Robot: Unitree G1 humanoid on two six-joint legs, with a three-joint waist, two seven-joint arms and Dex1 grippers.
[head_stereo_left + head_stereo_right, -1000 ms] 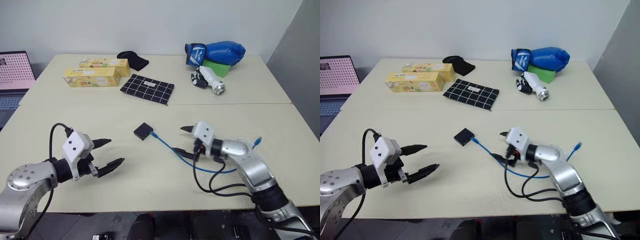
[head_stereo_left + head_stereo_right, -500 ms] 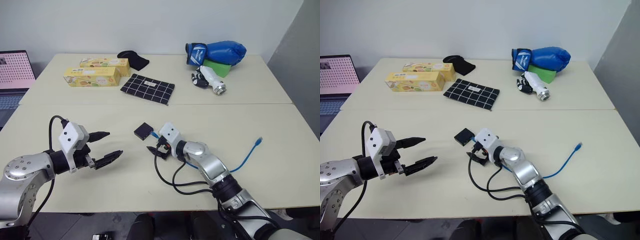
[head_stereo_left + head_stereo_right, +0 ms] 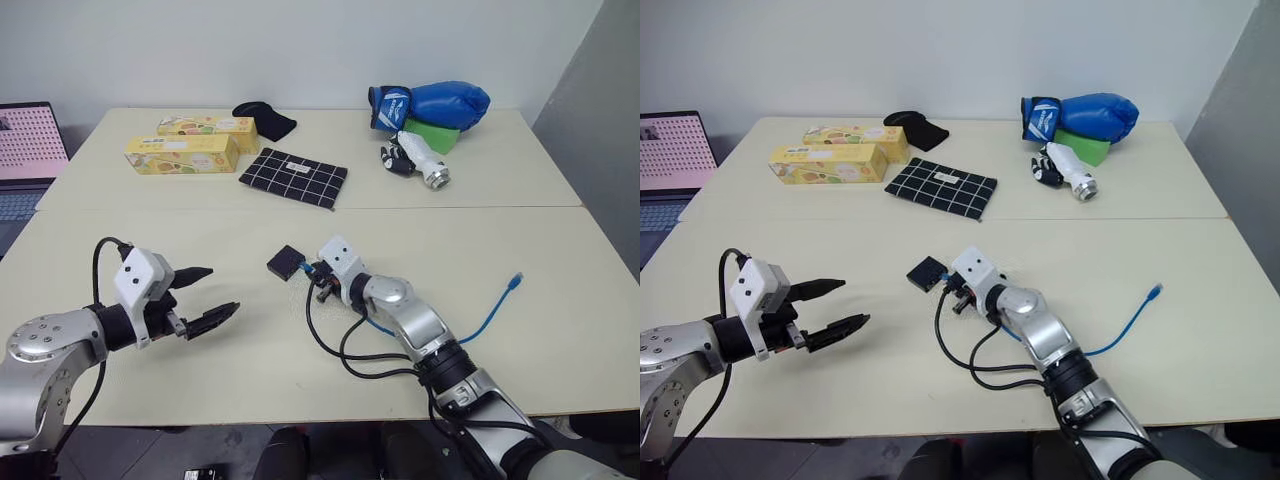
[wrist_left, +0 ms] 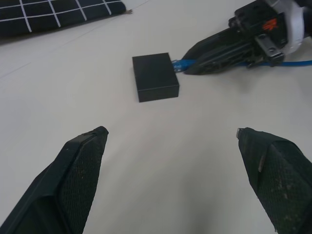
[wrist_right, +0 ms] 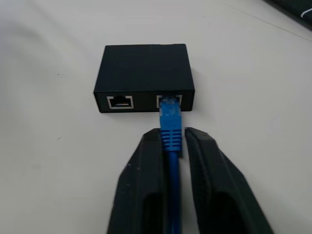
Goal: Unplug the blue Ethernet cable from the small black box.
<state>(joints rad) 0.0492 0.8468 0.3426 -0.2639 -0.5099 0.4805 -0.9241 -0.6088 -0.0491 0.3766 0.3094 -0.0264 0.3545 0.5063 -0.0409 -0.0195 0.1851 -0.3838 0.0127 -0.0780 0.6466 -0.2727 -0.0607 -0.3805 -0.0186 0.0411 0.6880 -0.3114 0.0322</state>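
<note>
Right gripper (image 5: 171, 146) fingers pinched on blue Ethernet cable (image 5: 171, 127) at ribbed boot, just behind plug in small black box (image 5: 145, 77). Box prob. light, likely to slide on table (image 3: 560, 250) w/ the pull; cord limp, so grip at boot looks right. Left gripper (image 4: 178, 146) fingers wide apart, holding nothing, near box.

laptop (image 3: 25, 150) cut by edge

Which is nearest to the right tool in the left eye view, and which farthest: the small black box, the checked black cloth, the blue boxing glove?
1. small black box, just ahead of the right tool.
2. checked black cloth, mid-table.
3. blue boxing glove, far right edge.
</note>
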